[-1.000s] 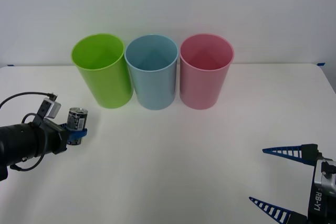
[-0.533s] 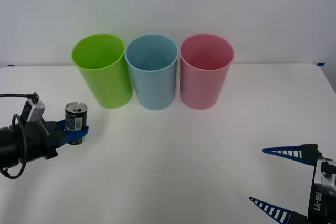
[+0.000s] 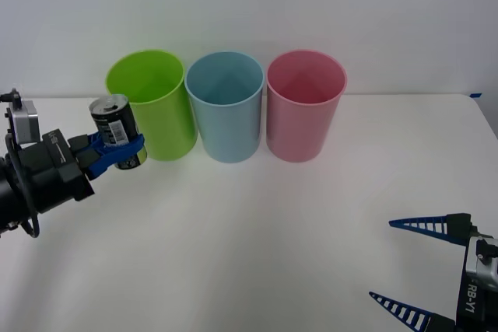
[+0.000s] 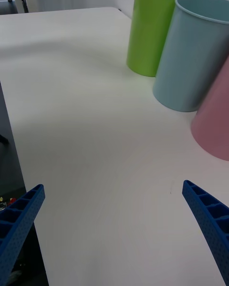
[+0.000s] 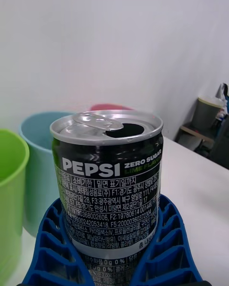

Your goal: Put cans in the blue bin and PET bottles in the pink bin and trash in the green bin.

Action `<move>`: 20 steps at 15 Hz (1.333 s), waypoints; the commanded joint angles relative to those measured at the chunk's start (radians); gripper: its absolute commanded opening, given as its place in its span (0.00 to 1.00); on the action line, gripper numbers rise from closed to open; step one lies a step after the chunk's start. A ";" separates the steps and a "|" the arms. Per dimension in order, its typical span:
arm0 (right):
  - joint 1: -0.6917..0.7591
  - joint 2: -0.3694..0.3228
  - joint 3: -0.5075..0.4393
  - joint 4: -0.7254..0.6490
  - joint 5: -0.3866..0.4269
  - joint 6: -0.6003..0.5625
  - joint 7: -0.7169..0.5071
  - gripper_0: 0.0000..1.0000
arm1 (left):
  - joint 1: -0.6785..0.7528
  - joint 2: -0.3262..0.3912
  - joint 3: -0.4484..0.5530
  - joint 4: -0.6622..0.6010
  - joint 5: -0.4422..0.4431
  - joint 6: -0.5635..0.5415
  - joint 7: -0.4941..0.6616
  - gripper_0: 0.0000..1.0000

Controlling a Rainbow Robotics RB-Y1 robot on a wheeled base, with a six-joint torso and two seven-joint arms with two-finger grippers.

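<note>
1. Two blue fingers of the right gripper (image 3: 424,277) sit nearest, down at the right front of the white table (image 3: 272,223); they are spread wide apart with nothing between them; this arm looks parked.
2. One small can (image 3: 117,131) is up in the air at the left, in front of the green bin (image 3: 152,106); it tilts a little — its top is already open.
3. The left gripper (image 3: 117,153) is closed round the lower half of the can; in the left wrist view its ribbed fingers (image 5: 50,248) hug the can (image 5: 109,181) on both sides.
4. The can is probably light and a bit slippery, and its thin wall could dent; so hold the round side low down, firm but not hard.
5. Farther back stand three bins in a row, close together — green, then the blue bin (image 3: 226,110), then the pink bin (image 3: 305,106); the can belongs in the blue one.
</note>
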 commanded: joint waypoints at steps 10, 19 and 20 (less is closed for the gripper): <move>0.000 0.000 0.000 0.000 0.000 0.000 0.000 1.00 | -0.338 0.350 -0.373 -0.089 -0.028 0.589 0.397 0.00; 0.000 0.000 0.000 0.000 0.000 0.000 0.000 1.00 | -0.760 0.505 -0.765 0.220 0.090 0.606 0.506 0.00; 0.000 0.000 0.000 0.000 0.000 0.000 0.000 1.00 | -0.818 0.508 -0.830 0.260 0.129 0.606 0.515 0.00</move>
